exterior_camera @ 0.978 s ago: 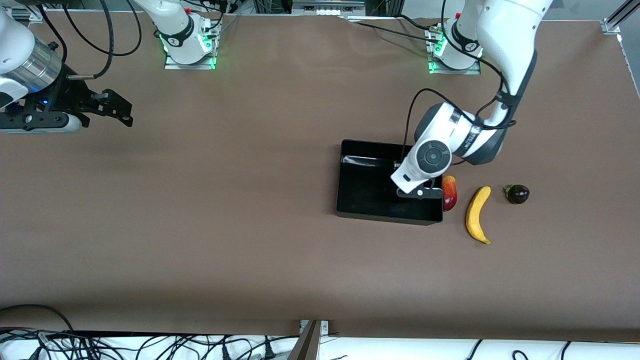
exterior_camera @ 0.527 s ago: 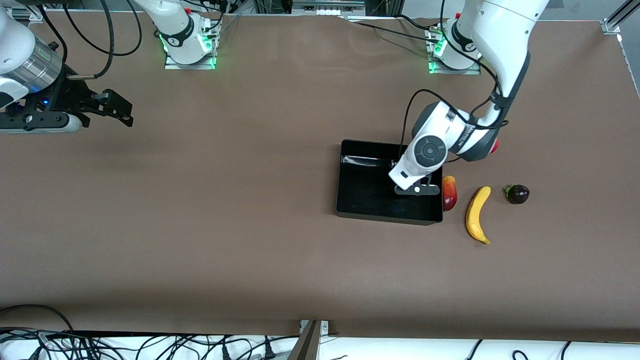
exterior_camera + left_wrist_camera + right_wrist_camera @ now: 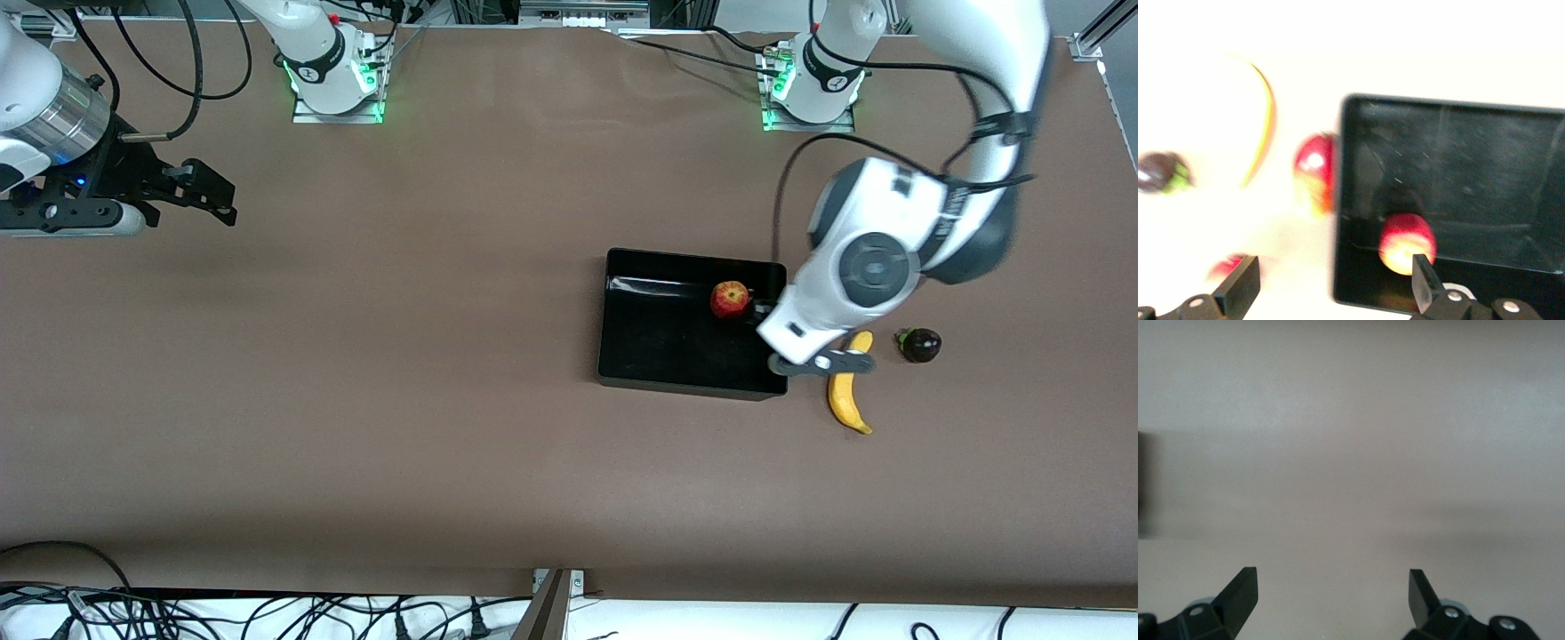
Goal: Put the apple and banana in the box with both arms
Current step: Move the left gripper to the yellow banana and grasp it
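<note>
The apple (image 3: 730, 299) lies in the black box (image 3: 658, 338), near its wall toward the left arm's end, free of any gripper. It also shows in the left wrist view (image 3: 1406, 243), inside the box (image 3: 1485, 153). The banana (image 3: 849, 400) lies on the table beside the box, partly covered by the left arm; it is blurred in the left wrist view (image 3: 1263, 127). My left gripper (image 3: 822, 363) is open and empty, in the air over the box's edge and the banana (image 3: 1331, 293). My right gripper (image 3: 209, 200) is open and empty (image 3: 1331, 600) and waits over bare table at the right arm's end.
A dark purple fruit (image 3: 920, 344) lies beside the banana, toward the left arm's end. A red-and-yellow mango-like fruit (image 3: 1315, 170) lies against the box's outer wall, hidden by the arm in the front view. A red round fruit (image 3: 1225, 267) shows by a left finger.
My left gripper has come up out of the box and moved toward the left arm's end, over the banana. The apple now shows lying in the box. The right arm has not moved.
</note>
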Available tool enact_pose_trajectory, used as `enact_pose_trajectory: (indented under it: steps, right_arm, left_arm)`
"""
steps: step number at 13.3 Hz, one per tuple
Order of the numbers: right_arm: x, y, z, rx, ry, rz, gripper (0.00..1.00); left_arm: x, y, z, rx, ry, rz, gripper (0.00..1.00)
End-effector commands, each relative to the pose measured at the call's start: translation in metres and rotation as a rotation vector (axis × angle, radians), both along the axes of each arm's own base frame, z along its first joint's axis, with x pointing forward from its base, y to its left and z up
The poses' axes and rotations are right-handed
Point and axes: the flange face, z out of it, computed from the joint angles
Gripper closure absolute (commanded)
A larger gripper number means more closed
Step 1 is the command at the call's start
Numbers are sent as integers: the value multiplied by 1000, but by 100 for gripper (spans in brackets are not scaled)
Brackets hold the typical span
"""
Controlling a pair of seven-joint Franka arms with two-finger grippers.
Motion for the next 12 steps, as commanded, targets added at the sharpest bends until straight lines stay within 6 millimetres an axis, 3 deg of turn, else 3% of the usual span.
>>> enact_pose_trajectory:
  steps: [1, 4, 8, 9, 12]
  right_arm:
    - [1, 1, 5, 0, -10, -1, 0]
    - [1, 1, 5, 0, -10, -1, 0]
    - [1, 1, 5, 0, -10, -1, 0]
    - [1, 1, 5, 1, -10, -1, 0]
    - [1, 1, 5, 1, -10, -1, 0]
  left_arm:
    - [19, 49, -5, -11, 30, -152, 0]
    - [30, 110, -26, -67, 71, -240, 0]
    - [36, 141, -68, -113, 97, -332, 0]
    - [40, 161, -79, -131, 78, -357, 0]
    - [24, 168, -135, -185, 52, -356, 0]
